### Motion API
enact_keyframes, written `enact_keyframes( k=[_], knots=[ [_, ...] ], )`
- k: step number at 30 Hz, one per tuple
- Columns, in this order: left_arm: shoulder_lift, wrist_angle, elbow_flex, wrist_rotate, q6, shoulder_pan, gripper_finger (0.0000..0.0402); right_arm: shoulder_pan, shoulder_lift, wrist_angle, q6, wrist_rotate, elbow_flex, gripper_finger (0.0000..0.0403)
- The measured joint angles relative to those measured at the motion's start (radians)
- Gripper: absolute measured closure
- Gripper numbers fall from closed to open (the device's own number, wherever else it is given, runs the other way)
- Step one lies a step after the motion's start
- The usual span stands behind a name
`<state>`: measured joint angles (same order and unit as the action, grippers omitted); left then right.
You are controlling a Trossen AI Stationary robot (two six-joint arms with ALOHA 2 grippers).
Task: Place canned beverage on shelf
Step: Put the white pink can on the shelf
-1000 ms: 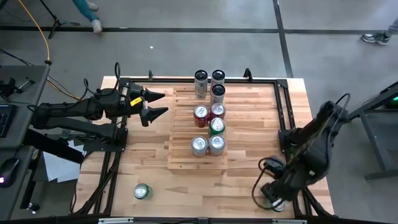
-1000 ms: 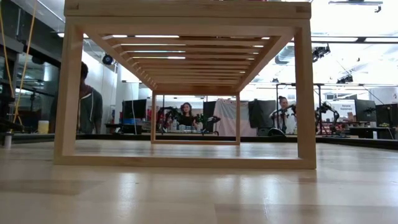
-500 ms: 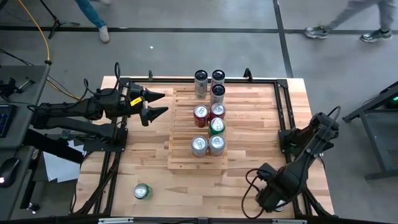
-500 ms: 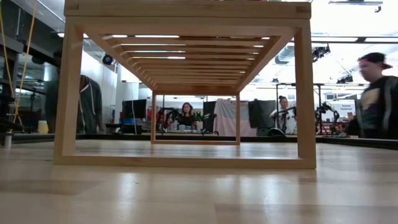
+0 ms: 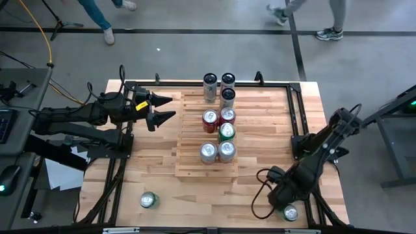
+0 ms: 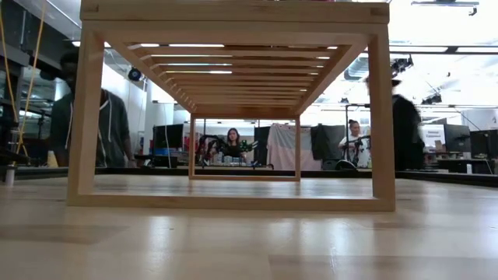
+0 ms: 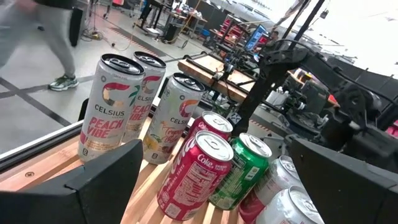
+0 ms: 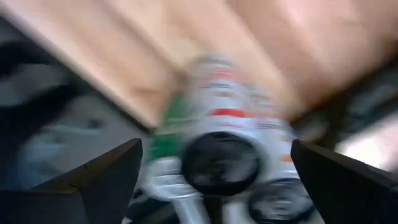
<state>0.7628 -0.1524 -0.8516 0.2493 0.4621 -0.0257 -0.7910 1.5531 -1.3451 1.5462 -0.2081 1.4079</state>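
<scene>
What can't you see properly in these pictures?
- Can by the right claw: its label is blurred in the right wrist view; in the high view the arm partly covers it.
- Cans on the shelf: the low view shows none of them.
- Green can: label too small.

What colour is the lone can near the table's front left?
Green can, best in the high view.

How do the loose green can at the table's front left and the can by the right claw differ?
The green can has a green body and stands alone on open tabletop, no arm near. The other can sits at the front right corner with the open right claw beside it. Both stand upright, off the shelf.
</scene>
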Motion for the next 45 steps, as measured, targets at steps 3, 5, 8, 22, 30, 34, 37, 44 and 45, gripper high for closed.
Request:
enact_keyframes(
  k=[3,5,8,22,30,34,37,44,45],
  knots=[
    [0.000,0.000,0.000,0.000,0.000,0.000,0.0002,0.001,-0.042,0.032,0.021,0.021,-0.028,0.0007],
    [0.000,0.000,0.000,0.000,0.000,0.000,0.0002,0.002,-0.044,0.030,0.002,0.000,-0.046,0.0007],
    [0.000,0.000,0.000,0.000,0.000,0.000,0.0002,0.000,-0.043,0.068,-0.019,-0.036,-0.086,0.0007],
    [0.000,0.000,0.000,0.000,-0.005,0.000,0.0002,-0.002,-0.041,0.191,-0.020,-0.104,-0.182,0.0025],
    [-0.014,-0.002,0.000,0.000,-0.030,0.000,0.0002,0.006,-0.041,0.152,-0.056,-0.107,-0.141,0.0168],
    [-0.057,0.034,0.000,0.000,-0.038,0.000,0.0002,0.021,-0.041,0.079,-0.133,-0.064,-0.051,0.0170],
    [-0.096,0.092,0.000,0.002,-0.058,0.000,0.0002,0.066,-0.041,0.023,-0.240,-0.005,0.040,0.0170],
    [-0.164,0.173,-0.001,0.029,-0.099,0.000,0.0002,0.243,-0.041,-0.203,-0.509,0.031,0.166,0.0170],
    [-0.169,0.177,-0.001,0.029,-0.100,0.000,0.0002,0.269,-0.041,-0.230,-0.546,0.027,0.172,0.0170]
  ],
)
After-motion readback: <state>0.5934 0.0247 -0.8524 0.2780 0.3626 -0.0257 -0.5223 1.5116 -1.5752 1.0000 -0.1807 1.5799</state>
